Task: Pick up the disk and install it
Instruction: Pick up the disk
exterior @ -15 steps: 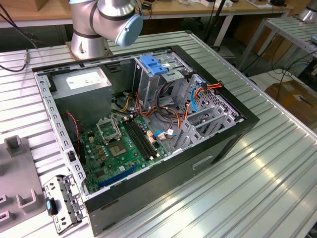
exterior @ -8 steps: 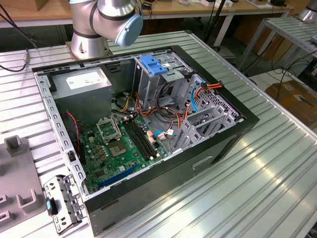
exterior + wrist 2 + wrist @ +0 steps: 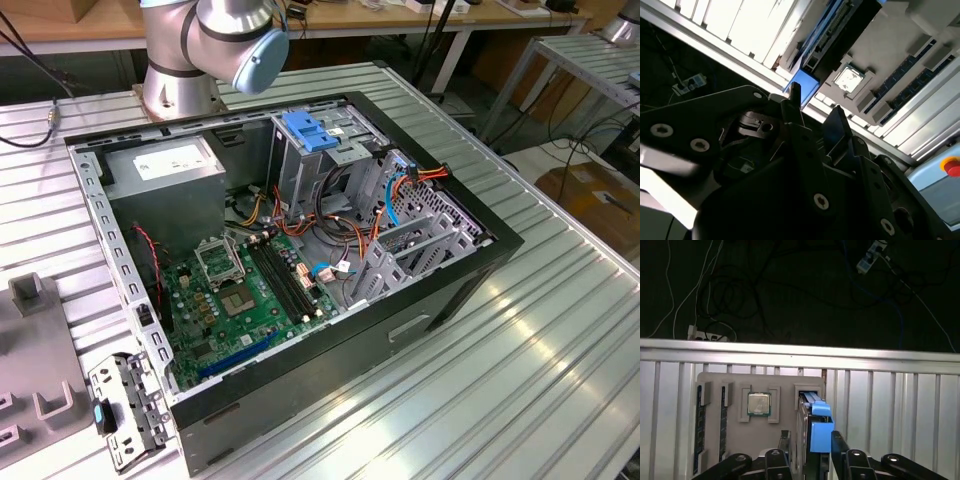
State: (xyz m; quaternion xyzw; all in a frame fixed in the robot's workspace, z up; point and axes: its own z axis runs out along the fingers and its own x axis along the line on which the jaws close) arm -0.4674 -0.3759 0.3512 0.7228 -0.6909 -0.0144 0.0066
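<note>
Exterior view looked steeply down on the open computer case [image 3: 300, 260] on the table [image 3: 540, 340], arm base [image 3: 180, 85] at the far side. Both wrist views sat close behind the tool [image 3: 810, 437] [image 3: 816, 100], sharing the parts tray [image 3: 735, 385] [image 3: 885, 37] and disk [image 3: 820, 432] [image 3: 805, 82].

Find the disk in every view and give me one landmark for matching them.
First wrist view: the disk stands on edge in the grey tray, beside the processor chip.
Second wrist view: the disk sits in the same tray, again next to the chip.
Exterior view: a grey tray, probably the same one, lies at the exterior view's left edge.
Shared landmark: the processor chip, in both wrist views.
</note>
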